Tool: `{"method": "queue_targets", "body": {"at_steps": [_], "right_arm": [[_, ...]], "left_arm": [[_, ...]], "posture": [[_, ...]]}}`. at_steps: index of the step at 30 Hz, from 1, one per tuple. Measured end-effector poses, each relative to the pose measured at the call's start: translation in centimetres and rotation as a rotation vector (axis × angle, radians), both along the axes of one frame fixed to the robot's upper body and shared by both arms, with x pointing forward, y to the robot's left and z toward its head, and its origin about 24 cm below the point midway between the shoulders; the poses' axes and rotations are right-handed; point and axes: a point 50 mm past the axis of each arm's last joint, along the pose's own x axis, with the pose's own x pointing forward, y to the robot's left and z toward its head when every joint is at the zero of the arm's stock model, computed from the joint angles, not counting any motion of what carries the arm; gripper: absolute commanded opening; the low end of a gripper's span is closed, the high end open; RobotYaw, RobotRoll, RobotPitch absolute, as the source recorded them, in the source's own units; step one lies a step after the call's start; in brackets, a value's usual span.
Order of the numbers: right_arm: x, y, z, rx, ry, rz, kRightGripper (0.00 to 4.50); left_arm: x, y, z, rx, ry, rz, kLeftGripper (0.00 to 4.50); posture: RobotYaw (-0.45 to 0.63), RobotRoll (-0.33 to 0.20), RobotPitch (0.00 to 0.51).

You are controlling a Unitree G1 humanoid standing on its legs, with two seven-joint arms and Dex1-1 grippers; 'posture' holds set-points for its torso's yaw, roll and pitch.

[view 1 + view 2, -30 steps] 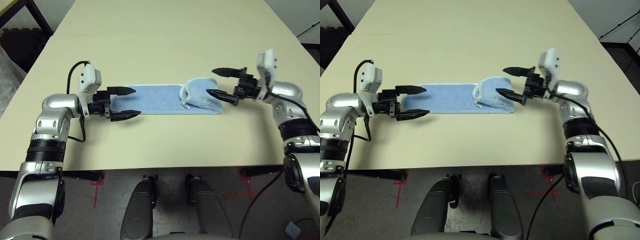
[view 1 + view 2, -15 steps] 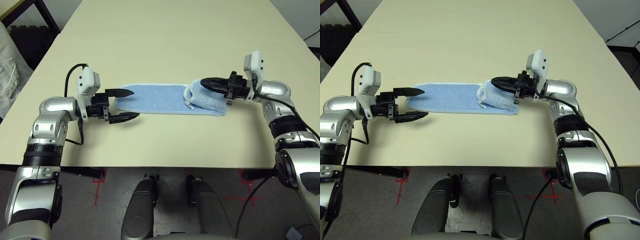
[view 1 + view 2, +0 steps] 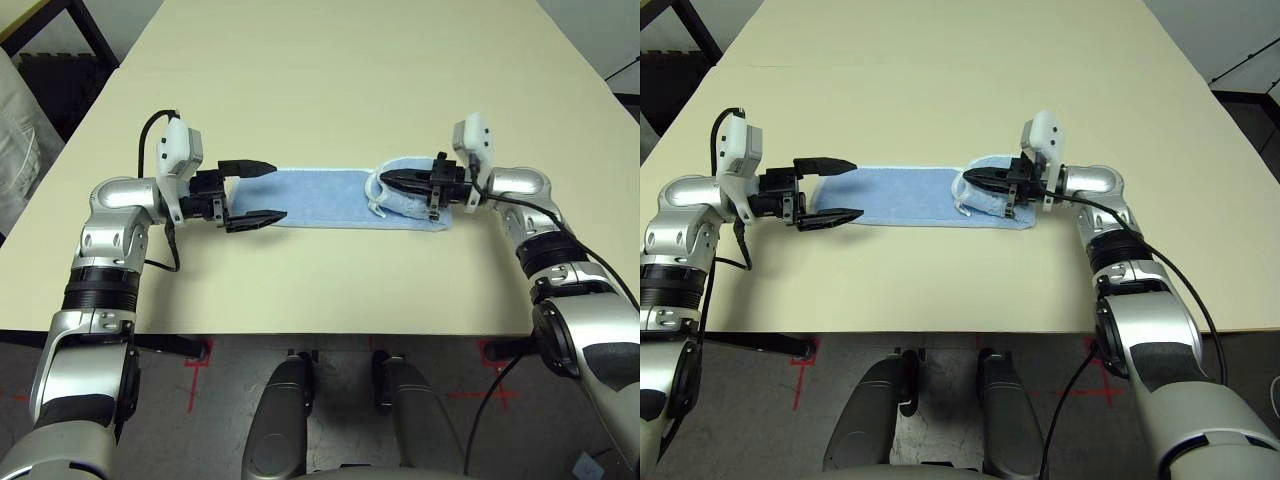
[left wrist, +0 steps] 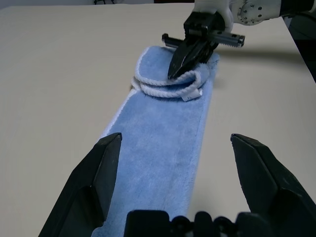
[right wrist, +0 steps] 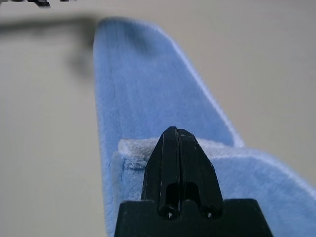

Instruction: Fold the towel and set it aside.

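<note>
A tan table (image 3: 330, 80) holds the blue towel (image 3: 320, 197). The left gripper (image 3: 258, 192) gapes wide around one end. The right gripper (image 3: 385, 181) rests pressed together on the folded end.

Towel (image 3: 330, 197) showing light blue terry with whitish hem – small white tag at the folded end. Table (image 3: 340, 80) looking plain pale beige. Both grippers' fingers (image 3: 248, 167) appearing black – forearms silver, wrist housings white.

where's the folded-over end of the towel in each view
Left eye: right of centre.
Right eye: centre.
Left wrist: upper middle.
Right wrist: lower half, behind that arm's fingers.
Shared landmark: the shut right tool, lying over the fold.
</note>
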Motion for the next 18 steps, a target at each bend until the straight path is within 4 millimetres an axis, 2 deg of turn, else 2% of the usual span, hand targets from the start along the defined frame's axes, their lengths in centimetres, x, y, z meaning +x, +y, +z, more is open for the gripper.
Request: {"method": "queue_targets", "body": {"at_steps": [4, 9, 14, 18], "right_arm": [[-0.6, 0.0, -2.4, -0.032, 0.052, -0.013, 0.03], [-1.1, -0.4, -3.0, 0.006, 0.035, -0.024, 0.03], [-0.9, -0.7, -2.0, 0.114, 0.024, -0.040, 0.03], [-0.3, -1.2, 0.8, 0.204, -0.027, -0.059, 0.03]], "left_arm": [[0.0, 0.0, 0.0, 0.000, 0.003, 0.000, 4.50], [0.0, -0.1, 0.0, -0.002, 0.008, 0.005, 4.50], [0.0, -0.3, -0.1, -0.008, 0.010, 0.002, 4.50], [0.1, -0.6, -0.3, -0.013, 0.015, -0.006, 4.50]], "posture": [[0.14, 0.000, 0.195], [0.12, 0.000, 0.195], [0.11, 0.000, 0.195], [0.10, 0.000, 0.195]]}}
